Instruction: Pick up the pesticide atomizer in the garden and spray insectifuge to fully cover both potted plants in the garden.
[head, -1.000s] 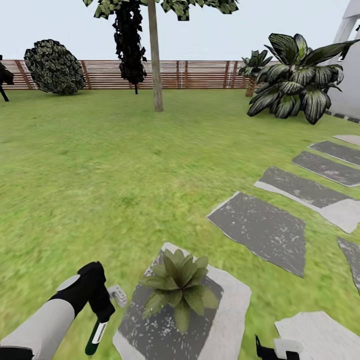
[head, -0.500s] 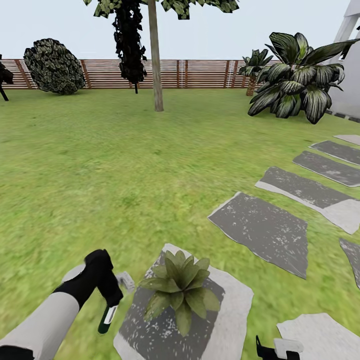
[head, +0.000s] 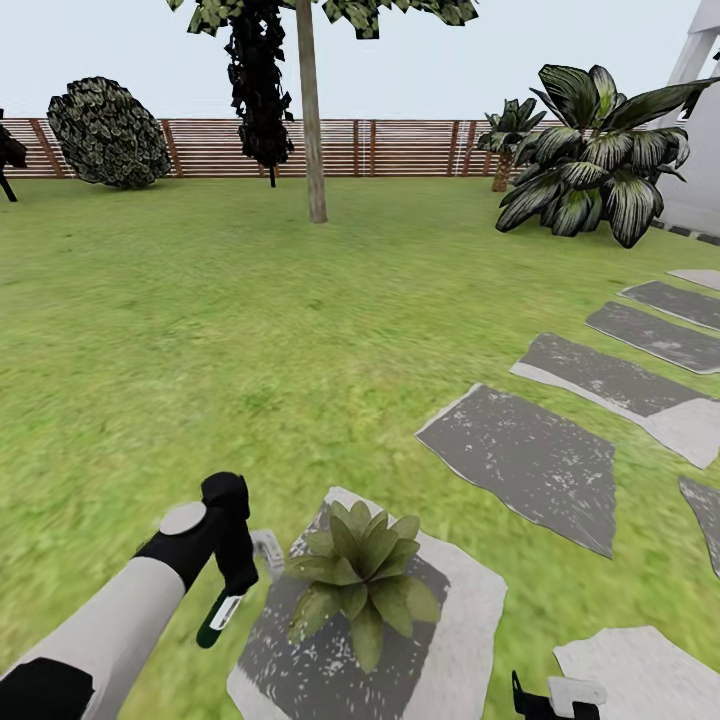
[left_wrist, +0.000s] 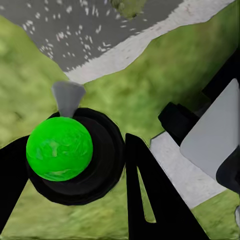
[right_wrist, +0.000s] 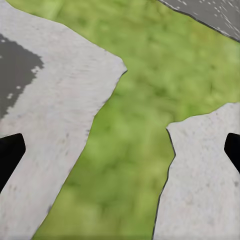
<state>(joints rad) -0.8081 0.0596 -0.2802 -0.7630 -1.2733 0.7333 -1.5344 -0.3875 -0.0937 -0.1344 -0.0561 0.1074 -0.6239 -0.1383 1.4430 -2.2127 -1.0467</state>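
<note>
A green lawn (head: 200, 330) runs back to a brown horizontal-slat fence (head: 390, 148) under a pale sky, with a thin tree trunk (head: 310, 120) standing mid-lawn, a round dark bush (head: 108, 133) at the far left and a large striped-leaf palm (head: 595, 150) at the far right beside a white wall. Flat grey stepping stones (head: 525, 460) with pale rims curve from the right edge down to the near foreground. On the nearest stone (head: 440, 640) sits one potted plant (head: 362, 580), a low rosette of broad pointed green leaves; its pot is hidden under the foliage and no white specks are discernible on the leaves. Just to the plant's left, the left gripper (head: 235, 590) hangs over the grass at the stone's edge, its fingers closed around the pesticide atomizer (head: 222, 615), which points downward with its whitish part and dark green end showing; in the left wrist view the bottle (left_wrist: 60, 148) appears as a bright green round end in a black ring between the black fingers. The right gripper (right_wrist: 120, 150) is spread wide and empty above grass between two stones.
</note>
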